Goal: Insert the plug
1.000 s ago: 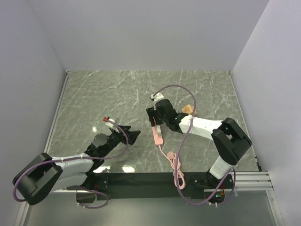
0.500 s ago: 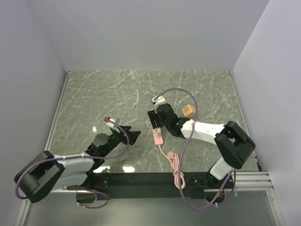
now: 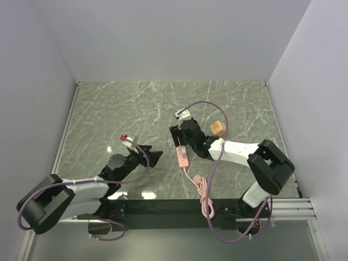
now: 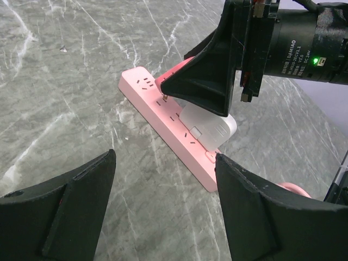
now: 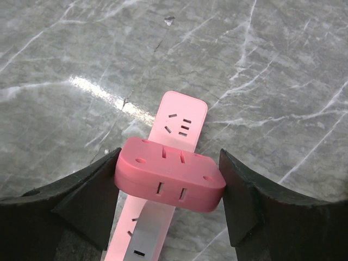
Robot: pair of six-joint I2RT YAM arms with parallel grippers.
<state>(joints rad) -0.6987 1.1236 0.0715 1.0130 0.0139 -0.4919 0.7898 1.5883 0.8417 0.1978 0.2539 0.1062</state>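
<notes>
Coral-pink plug [image 5: 168,173] sits clamped between the right claw's [image 5: 169,190] fingers, over the strip [image 4: 163,117] near its free end, just beside a white adapter [image 4: 209,124] seated there. I cannot tell whether the prongs touch the strip. Left claw [image 4: 164,163] hangs apart, holding nothing, near the strip but off it. The risk, as I judge it, is that the plug looks slightly tilted, so prongs may catch a socket's edge. With nothing pinning the strip, a push could skid it across the smooth bench [image 5: 272,65].

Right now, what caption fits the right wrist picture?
Right gripper holds the coral-pink plug over the pale-pink power strip.
</notes>
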